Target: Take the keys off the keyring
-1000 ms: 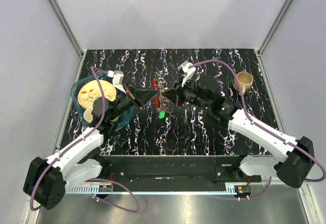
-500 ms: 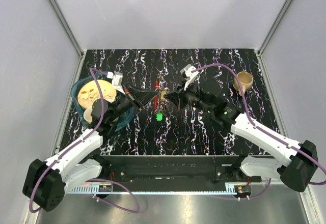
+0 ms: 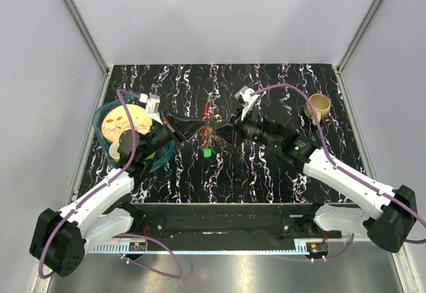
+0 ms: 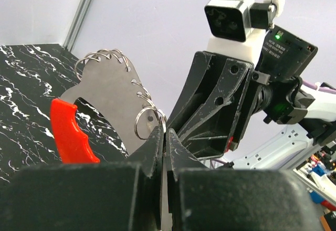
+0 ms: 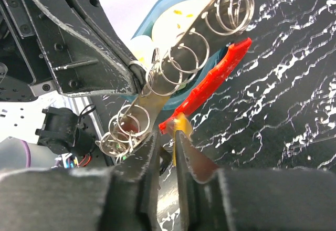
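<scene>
The keyring is a grey metal plate (image 4: 113, 92) with several small wire rings along its edge and a red piece (image 4: 71, 134). It is held in the air between both grippers above the table's middle (image 3: 208, 121). My left gripper (image 4: 164, 136) is shut on the plate's lower edge beside a ring. My right gripper (image 5: 167, 136) is loosening on a brass-gold key (image 5: 182, 125) just under the red piece (image 5: 210, 90). A green-headed key (image 3: 208, 152) sits below the keyring; I cannot tell whether it hangs or lies on the table. No silver key can be made out.
A teal bowl (image 3: 101, 116) holding a yellowish plate stands at the left behind my left arm. A tan mug (image 3: 320, 106) stands at the far right. The black marbled tabletop (image 3: 266, 173) is walled by grey panels.
My right gripper has barely moved and has begun to open. The keyring and red piece shifted slightly, and the green key drifted a little left.
</scene>
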Tool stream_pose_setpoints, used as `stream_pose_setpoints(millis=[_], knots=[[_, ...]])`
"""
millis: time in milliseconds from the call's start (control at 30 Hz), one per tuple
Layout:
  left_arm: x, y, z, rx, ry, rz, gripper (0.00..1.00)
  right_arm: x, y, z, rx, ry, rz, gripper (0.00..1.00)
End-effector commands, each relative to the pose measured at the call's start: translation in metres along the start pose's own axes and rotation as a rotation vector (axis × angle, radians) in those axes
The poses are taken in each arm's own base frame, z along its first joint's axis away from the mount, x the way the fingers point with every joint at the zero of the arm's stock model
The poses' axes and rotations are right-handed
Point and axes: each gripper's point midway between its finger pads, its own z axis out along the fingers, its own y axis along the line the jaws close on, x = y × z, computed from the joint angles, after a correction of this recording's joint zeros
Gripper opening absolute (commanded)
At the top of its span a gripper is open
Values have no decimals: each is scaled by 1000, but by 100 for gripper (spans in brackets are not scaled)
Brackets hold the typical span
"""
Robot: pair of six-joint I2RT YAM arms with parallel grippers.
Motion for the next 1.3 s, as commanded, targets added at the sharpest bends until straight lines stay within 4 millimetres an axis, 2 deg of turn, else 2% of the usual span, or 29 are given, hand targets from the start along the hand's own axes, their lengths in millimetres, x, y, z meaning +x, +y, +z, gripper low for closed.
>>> stream_pose_setpoints(millis=[0,67,133,200,267,367,500,567,633,667,733,767,833,867,900,933,967,1000,1033,1067,1100,1133,1167,1200,1233,1267], knots=[[-24,-32,3,127,-36,135,0,-24,8,-21,27,-61,69,28],[-20,-34,2,143,-12,143,0,-24,9,-28,33,-75,94,31],[-20,-37,2,161,-2,153,0,-35,15,-40,32,-129,105,32],[-20,-38,2,164,-1,158,0,-43,16,-47,39,-162,92,27],[-18,-36,1,155,6,156,0,-44,2,-48,118,-171,86,22],[-17,-22,1,73,37,170,0,-24,-28,-45,264,-117,109,22],[-24,14,-10,-150,77,307,0,-2,-40,-34,304,-69,176,30],[-28,25,-18,-232,102,346,0,10,-49,-26,329,-37,193,33],[-41,37,-27,-333,85,384,0,10,-59,-20,369,-57,195,36],[-41,45,-34,-387,110,406,0,16,-66,-13,392,-45,202,37],[-51,58,-45,-493,94,437,0,9,-72,-2,400,-80,200,39],[-52,62,-50,-529,102,452,0,24,-83,10,425,-41,210,40],[-58,69,-62,-606,82,468,0,22,-90,27,413,-35,244,42],[-59,71,-66,-627,77,477,0,38,-98,42,413,7,257,43],[-63,74,-71,-664,59,486,0,36,-96,52,382,8,253,48],[-66,72,-76,-677,47,492,0,32,-95,64,344,-10,239,49],[-65,74,-79,-687,46,497,0,51,-104,77,343,35,228,50],[-69,78,-85,-728,26,505,0,42,-103,88,309,30,217,50],[-73,74,-89,-731,4,516,0,45,-107,97,302,46,204,50],[-71,76,-93,-742,3,522,0,64,-117,109,308,96,183,49],[-74,76,-97,-758,-15,529,0,57,-115,120,283,94,170,49],[-75,76,-99,-764,-24,533,0,60,-117,127,274,103,162,49],[-77,73,-102,-765,-35,543,0,78,-125,136,271,142,152,48],[-77,73,-103,-764,-35,548,0,72,-125,145,259,132,143,48],[-78,71,-103,-760,-39,555,0,75,-128,150,257,137,140,48],[-79,70,-105,-761,-41,566,0,90,-136,157,267,162,145,48]])
